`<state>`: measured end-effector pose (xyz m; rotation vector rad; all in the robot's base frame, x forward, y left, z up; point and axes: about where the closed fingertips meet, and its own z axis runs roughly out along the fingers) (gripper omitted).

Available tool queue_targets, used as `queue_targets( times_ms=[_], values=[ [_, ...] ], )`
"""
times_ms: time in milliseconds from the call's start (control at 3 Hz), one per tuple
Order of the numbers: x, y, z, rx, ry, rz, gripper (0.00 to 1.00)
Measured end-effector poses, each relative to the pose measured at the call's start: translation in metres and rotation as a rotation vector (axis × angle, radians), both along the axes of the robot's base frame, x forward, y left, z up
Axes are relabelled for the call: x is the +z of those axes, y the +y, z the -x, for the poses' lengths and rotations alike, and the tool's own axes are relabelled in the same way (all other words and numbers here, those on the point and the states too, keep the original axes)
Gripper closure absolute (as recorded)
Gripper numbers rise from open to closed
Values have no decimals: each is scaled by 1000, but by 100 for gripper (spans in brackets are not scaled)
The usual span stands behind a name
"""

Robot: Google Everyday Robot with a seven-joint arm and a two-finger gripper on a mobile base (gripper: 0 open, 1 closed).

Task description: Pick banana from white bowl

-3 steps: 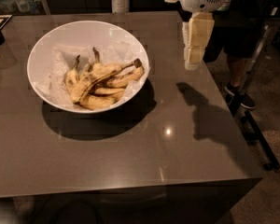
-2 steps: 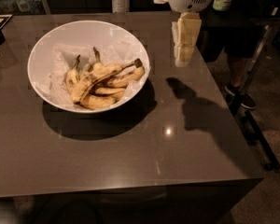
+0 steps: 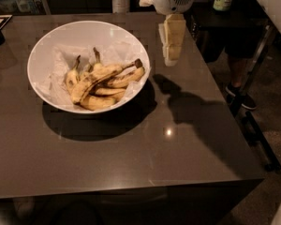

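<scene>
The white bowl (image 3: 79, 32) sits to the left on the bench (image 3: 131, 168), the banana (image 3: 100, 76) lying untouched on the pile inside. The gripper (image 3: 172, 43) has drifted left, now just beside the rim. I can't tell whether it's open or closed. It looks to be closing in, with the grasp yet to come.

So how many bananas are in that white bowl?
At least 5, I think, piled in the white bowl: the long banana on top, one left, one right, two in front. Others may hide beneath. The claw hangs right of the bowl.
</scene>
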<state>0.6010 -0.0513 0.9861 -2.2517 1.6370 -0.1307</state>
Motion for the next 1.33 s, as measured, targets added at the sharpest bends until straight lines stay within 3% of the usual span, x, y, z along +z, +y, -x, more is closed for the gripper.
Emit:
queue_targets(
  times_ms=[333,1000,1333],
  values=[
    [-2,16,-1,-23,18,-20,0],
    [-18,56,-19,-72,66,11,0],
    [-25,73,-23,-83,64,21,0]
  ],
)
